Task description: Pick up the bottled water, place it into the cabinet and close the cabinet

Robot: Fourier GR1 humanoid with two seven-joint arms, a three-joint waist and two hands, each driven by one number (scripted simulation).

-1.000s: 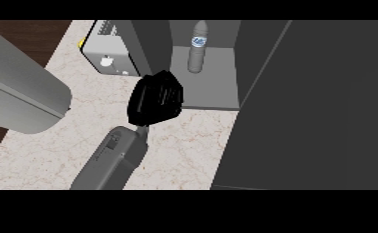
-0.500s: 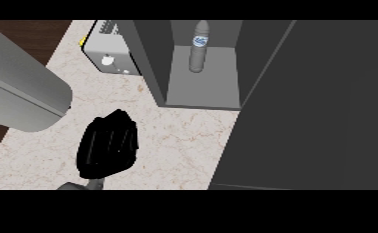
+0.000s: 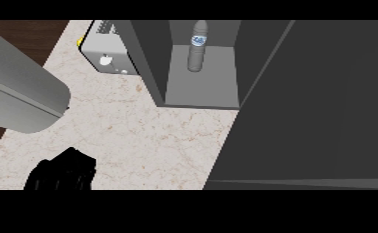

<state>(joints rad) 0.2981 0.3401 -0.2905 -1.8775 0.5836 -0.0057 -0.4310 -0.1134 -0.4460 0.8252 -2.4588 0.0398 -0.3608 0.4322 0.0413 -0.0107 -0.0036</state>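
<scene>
Fingers: the hand [image 3: 60, 173] at the lower left edge shows as a dark mass; how far its fingers are curled cannot be told, and nothing is seen in it. Which arm it belongs to is also uncertain.
Other hand: only a tall grey object [image 3: 26, 97] shows at the left edge; the hand is out of view.
Bench: the marble bench [image 3: 140, 137] lies bare between the hand and the cabinet.
Bottle: the water bottle [image 3: 196, 46] stands upright inside the cabinet [image 3: 201, 89], on its floor toward the back, clear of the opening, so a door can swing past it.
Door: the dark door [image 3: 310, 112] stands open at the right; judged from this, closing is the step left.
Appliance: a grey box [image 3: 111, 52] sits just left of the cabinet wall.
Change: against the earlier frames, the hand has pulled back from the cabinet mouth to the lower edge; the bottle has stayed put.
</scene>
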